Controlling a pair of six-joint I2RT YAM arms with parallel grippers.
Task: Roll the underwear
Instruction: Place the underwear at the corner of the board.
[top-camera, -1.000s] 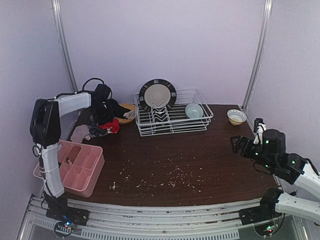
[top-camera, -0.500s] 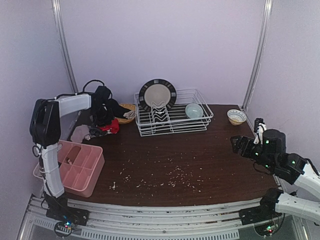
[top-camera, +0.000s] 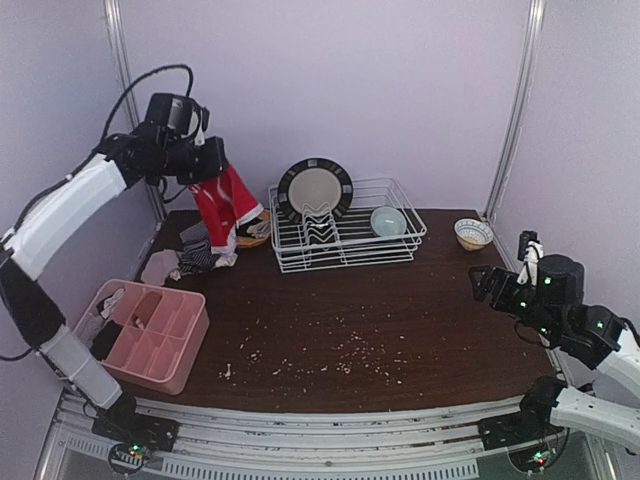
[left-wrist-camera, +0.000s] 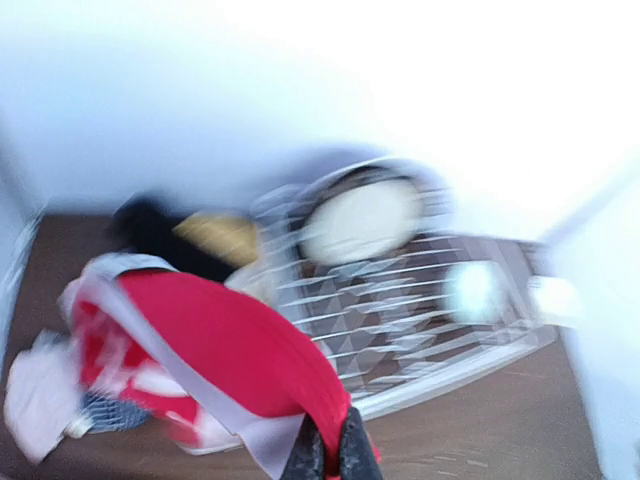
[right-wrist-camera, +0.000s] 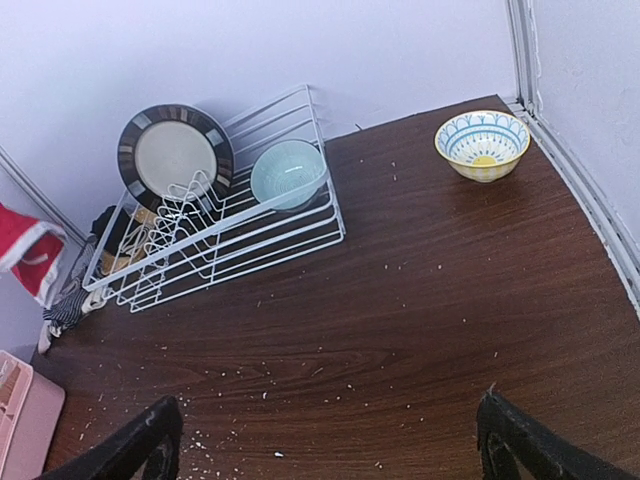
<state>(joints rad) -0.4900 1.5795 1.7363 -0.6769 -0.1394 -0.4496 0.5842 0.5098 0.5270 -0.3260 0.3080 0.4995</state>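
Underwear: the red pair (top-camera: 224, 208), with its white waistband, hangs in the air from the left claw (top-camera: 207, 170), above the far left corner of the counter (top-camera: 430, 330). The claw's fingers are pressed together on the cloth's upper edge, and the garment droops directly below them. Its lower end reaches down to about the level of the heap of underwear (top-camera: 188, 260) in the overhead view. The heap lies on the counter and holds striped, grey and dark pieces.

The left wrist view is blurred. There the red pair (left-wrist-camera: 215, 350) fills the lower left, and the closed fingertips (left-wrist-camera: 312, 458) pinch it at the bottom centre.

In the right wrist view the red pair (right-wrist-camera: 28, 258) shows at the left edge, above a striped piece of the heap (right-wrist-camera: 66, 306).

Just right of the hanging garment stands a white wire dish rack (top-camera: 345, 240). It holds an upright dark-rimmed plate (top-camera: 315, 188) and a pale green bowl (top-camera: 388, 220). A patterned bowl (top-camera: 473, 233) sits at the far right corner, and a pink compartment tray (top-camera: 165, 345) overhangs the near left edge.

The right claw (top-camera: 482, 284) is over the counter's right side, well apart from all the underwear. Its fingers (right-wrist-camera: 135, 450) are spread wide, with nothing between them.
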